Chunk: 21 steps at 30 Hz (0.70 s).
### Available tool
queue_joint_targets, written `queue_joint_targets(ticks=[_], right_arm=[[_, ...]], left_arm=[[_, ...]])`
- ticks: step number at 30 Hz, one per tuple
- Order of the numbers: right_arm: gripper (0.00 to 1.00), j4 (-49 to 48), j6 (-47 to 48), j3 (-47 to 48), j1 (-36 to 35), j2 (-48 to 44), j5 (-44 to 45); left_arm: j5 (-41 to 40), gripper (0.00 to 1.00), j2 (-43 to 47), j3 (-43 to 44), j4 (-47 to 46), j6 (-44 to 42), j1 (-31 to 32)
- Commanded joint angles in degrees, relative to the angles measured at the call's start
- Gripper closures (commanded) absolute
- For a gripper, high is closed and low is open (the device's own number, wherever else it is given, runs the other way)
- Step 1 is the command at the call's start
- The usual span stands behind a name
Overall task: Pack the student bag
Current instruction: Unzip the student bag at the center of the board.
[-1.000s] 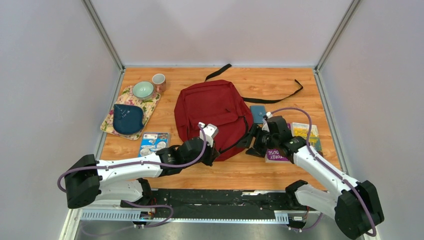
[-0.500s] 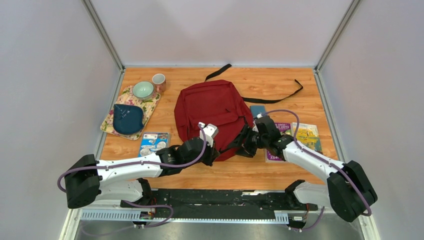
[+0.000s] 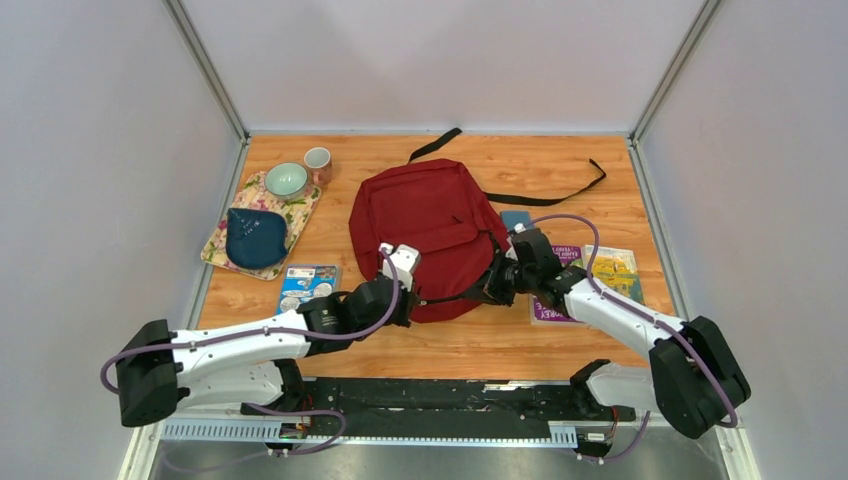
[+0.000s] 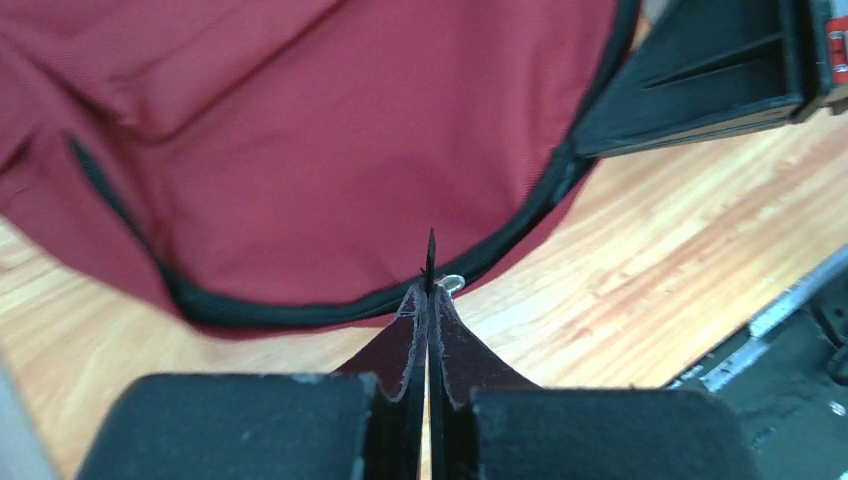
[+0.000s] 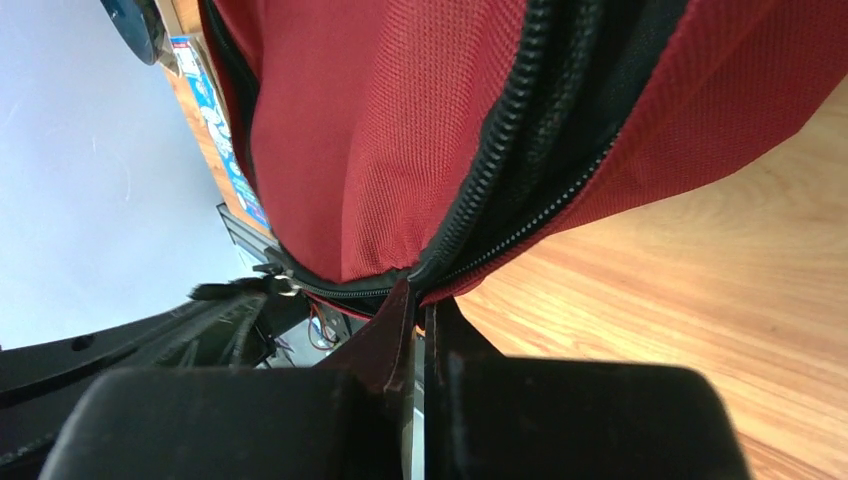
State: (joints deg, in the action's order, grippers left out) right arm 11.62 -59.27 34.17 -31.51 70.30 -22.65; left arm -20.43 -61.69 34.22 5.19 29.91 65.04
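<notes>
right pincer (image 3: pixel 497 283) has slid over and nipped the bag's (image 3: pixel 425 215) near edge.
left pincer (image 3: pixel 405 300), shifted left, is pinching the zipper pull (image 4: pixel 432 262).

We are looking past our left gripper (image 4: pixel 429 300), its fingers pressing flat together on a thin black tab (image 4: pixel 431 252) at the black zipper (image 4: pixel 300 310) rimming the student bag (image 4: pixel 330 150). Its red fabric is covering the wooden table (image 4: pixel 620 260), and a black robot part (image 4: pixel 700 80) is touching the bag's right edge.
</notes>
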Motion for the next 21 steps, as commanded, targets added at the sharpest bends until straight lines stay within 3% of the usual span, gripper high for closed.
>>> queue_joint_targets(ticks=[1, 11, 15, 16, 19, 20, 21], right_arm=[[1.00, 1.13, 4.33, 0.90, 2.32, 0.10, 1.56], [1.00, 4.02, 8.02, 0.89, 7.60, -1.40, 0.68], [0.99, 4.47, 11.70, 3.61, 8.13, -1.13, -1.51], [0.95, 4.90, 12.59, 4.32, 8.13, -0.96, -2.65], [0.68, 9.81, 15.58, 7.22, 8.13, -1.13, -4.06], [0.53, 11.13, 15.67, 7.75, 8.13, -1.74, -3.98], [0.48, 12.10, 15.50, 7.92, 8.04, -2.62, -3.89]], left_arm=[[-9.02, 1.00, 5.87, -2.38, 6.93, -3.54, -3.24], [-7.88, 1.00, 10.72, -6.36, 9.40, -3.81, -8.70], [-1.84, 1.00, 10.36, -6.35, 5.11, -2.14, -8.70], [-0.42, 1.00, 10.19, -6.62, 3.96, -1.70, -8.61], [5.73, 1.00, 8.18, -6.53, -0.43, 0.14, -8.61], [8.01, 1.00, 7.56, -6.44, -2.36, 1.19, -8.61], [9.08, 1.00, 6.94, -6.18, -3.34, 1.55, -8.52]])
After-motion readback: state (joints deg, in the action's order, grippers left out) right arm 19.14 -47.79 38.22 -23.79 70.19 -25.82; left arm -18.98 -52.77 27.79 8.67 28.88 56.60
